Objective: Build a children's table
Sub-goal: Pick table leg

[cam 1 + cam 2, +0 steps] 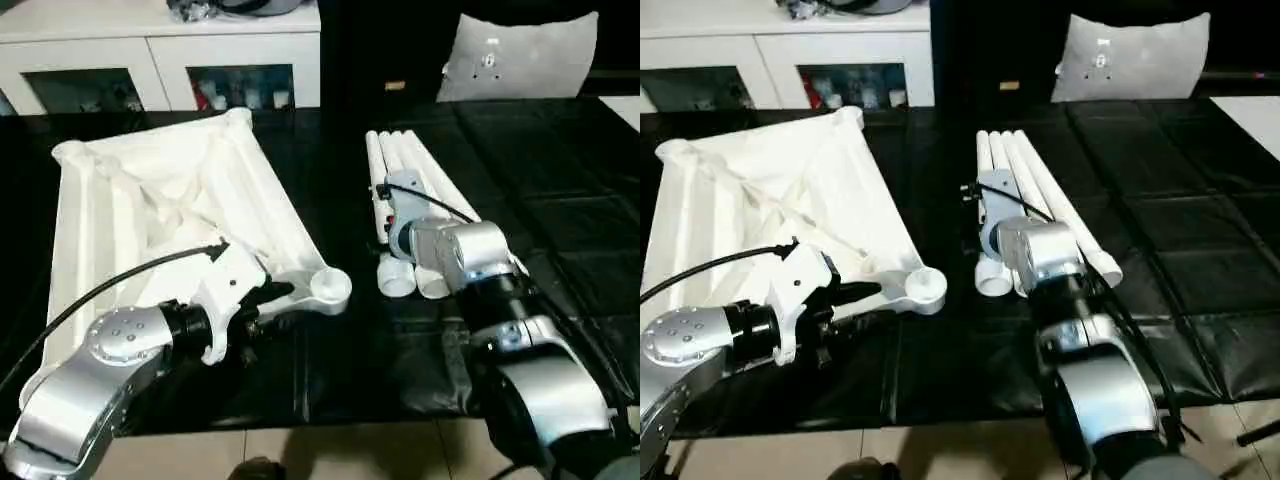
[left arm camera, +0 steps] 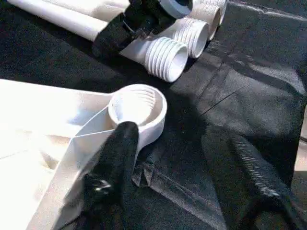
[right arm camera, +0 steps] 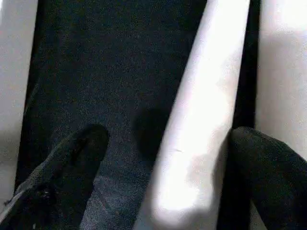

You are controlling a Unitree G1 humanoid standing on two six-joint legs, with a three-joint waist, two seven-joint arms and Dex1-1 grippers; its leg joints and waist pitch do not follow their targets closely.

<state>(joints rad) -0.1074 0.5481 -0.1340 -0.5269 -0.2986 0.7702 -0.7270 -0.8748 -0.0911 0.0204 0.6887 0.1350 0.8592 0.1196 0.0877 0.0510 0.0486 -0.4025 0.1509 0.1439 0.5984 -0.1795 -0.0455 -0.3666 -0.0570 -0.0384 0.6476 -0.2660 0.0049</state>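
Silver forearms nearest; both grippers (image 2: 187, 158) (image 3: 168, 158) released over black padded mat (image 1: 560, 230); white cabinets (image 1: 160, 50) behind.

Tabletop (image 1: 170, 190) lies underside up on the left half of the counter (image 1: 560, 230). Four legs (image 1: 415, 185) lie side by side to its right, their near ends close to its near right corner. Cabinets (image 1: 160, 50) stand behind the tabletop. Cushion (image 1: 520, 55) sits behind the legs, far right.
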